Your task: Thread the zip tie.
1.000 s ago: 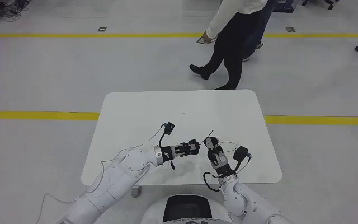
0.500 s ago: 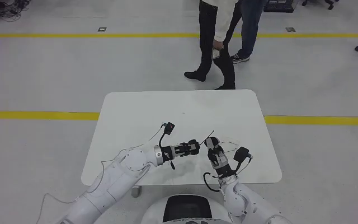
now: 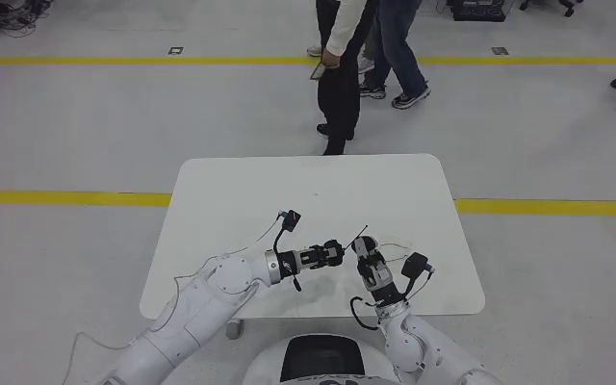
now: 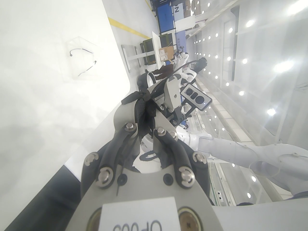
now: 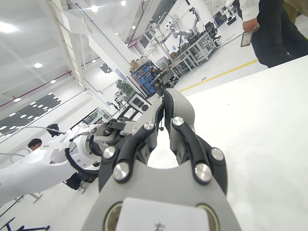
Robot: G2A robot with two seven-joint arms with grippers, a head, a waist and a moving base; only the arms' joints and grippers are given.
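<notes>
Above the white table's (image 3: 289, 192) near middle, my two grippers meet tip to tip. My left gripper (image 3: 337, 252) comes in from the left and is shut on the black zip tie (image 4: 131, 98), seen close up between its fingertips (image 4: 143, 97). From the near edge, my right gripper (image 3: 358, 246) is shut on a thin black strip of the zip tie (image 5: 163, 85) that pokes out past its tips (image 5: 164, 97). In the top view the zip tie's tail (image 3: 357, 236) slants up and away from the grippers.
A clear packet (image 4: 81, 58) with a thin black wire-like piece in it lies flat on the table to the right of my right gripper. The table's rounded near corners are well off to either side. The far half of the table (image 3: 308, 178) is bare.
</notes>
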